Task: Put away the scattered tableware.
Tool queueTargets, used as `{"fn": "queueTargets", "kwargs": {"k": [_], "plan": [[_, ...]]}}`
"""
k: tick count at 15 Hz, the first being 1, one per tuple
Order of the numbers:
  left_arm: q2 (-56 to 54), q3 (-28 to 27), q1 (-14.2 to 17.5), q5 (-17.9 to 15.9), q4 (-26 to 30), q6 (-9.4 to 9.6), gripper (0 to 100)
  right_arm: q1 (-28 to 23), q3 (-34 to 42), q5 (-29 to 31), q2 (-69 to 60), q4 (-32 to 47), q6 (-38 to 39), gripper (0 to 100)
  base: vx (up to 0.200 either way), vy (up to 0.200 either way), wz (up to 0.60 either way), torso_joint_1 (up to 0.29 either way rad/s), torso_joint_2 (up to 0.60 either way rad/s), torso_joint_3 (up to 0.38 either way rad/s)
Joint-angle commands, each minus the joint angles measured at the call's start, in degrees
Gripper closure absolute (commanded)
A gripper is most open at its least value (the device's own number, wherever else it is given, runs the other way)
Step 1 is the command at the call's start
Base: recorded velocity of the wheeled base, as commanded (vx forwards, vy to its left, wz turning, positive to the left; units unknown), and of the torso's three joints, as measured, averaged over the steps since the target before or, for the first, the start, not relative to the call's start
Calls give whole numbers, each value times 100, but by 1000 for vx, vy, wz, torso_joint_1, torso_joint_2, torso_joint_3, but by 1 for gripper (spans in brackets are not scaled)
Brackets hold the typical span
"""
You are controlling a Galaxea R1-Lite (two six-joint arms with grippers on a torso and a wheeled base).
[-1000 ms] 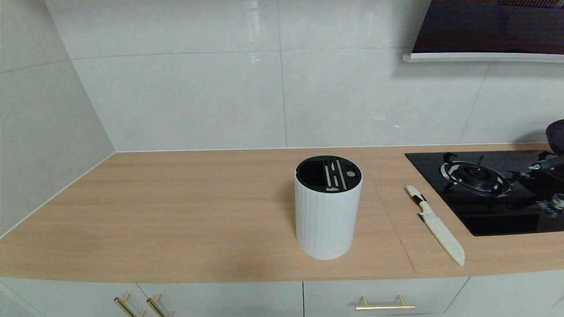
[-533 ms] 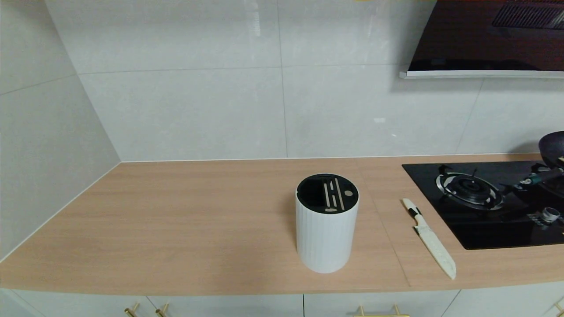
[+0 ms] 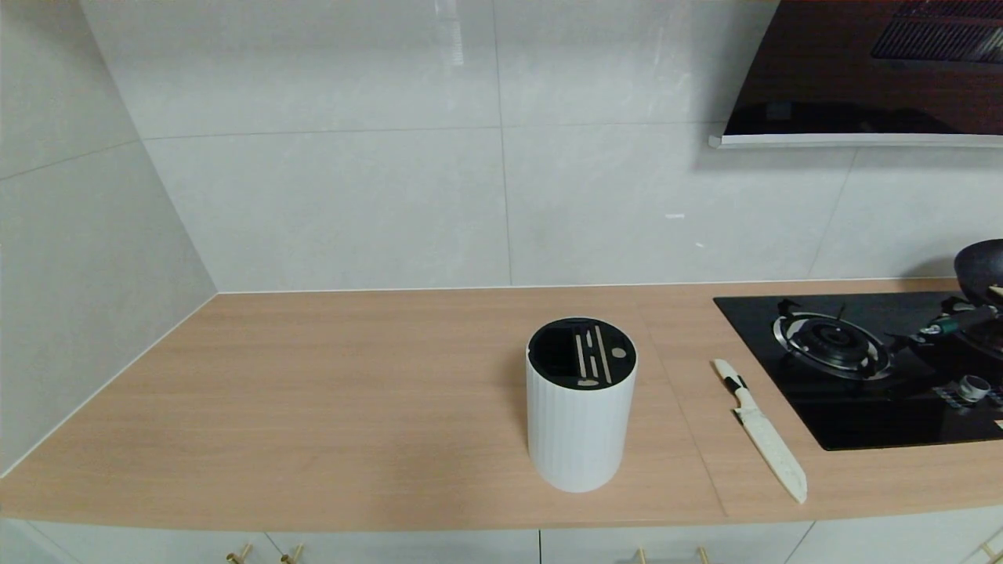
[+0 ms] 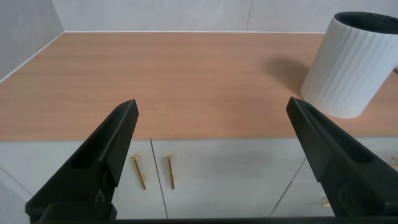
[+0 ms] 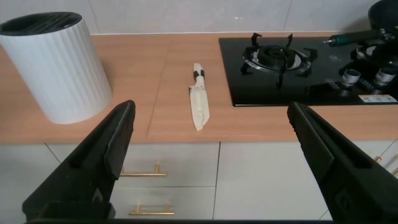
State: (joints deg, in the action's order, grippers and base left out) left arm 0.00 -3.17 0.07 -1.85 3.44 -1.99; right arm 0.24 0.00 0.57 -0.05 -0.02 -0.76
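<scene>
While the left gripper [image 4: 211,107] and right gripper [image 5: 211,109] hang before the near edge of a wooden countertop [image 3: 353,407], both with jaws spread wide and holding nothing, a lone knife [image 3: 764,439] lies flat on the counter between a white knife holder [image 3: 580,423] and a black gas hob [image 3: 854,368]. The holder, a ribbed cylinder standing upright near mid-counter, has a black top cut with several narrow slots, a small round hole and one larger opening on its left side; what lies inside that dark opening cannot be made out. The knife rests well apart from the holder, to its right, and just beside the hob's left edge. Its long axis runs diagonally, with the handle toward the far wall and the tip pointing toward the near right, close to the counter's front edge. It has a cream, speckled blade and a matching handle, with a black band where the two meet.
</scene>
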Motion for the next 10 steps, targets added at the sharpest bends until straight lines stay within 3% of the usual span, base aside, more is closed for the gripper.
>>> {"fn": "queueTargets", "kwargs": {"k": [1,2,4,6,10], "plan": [[0,1,1,1,-1,-3,0,2,0,-5,5,-6,-91,0,0,0,0,0,0,0],[0,1,1,1,-1,-3,0,2,-176,-13,75,-15,-135,0,0,0,0,0,0,0],[0,1,1,1,-1,-3,0,99,-1415,-40,1033,20,172,0,0,0,0,0,0,0],[0,1,1,1,-1,-3,0,345,-2039,-233,2343,2,-12,0,0,0,0,0,0,0],[0,1,1,1,-1,-3,0,371,-3270,-268,5234,-129,-21,0,0,0,0,0,0,0]]}}
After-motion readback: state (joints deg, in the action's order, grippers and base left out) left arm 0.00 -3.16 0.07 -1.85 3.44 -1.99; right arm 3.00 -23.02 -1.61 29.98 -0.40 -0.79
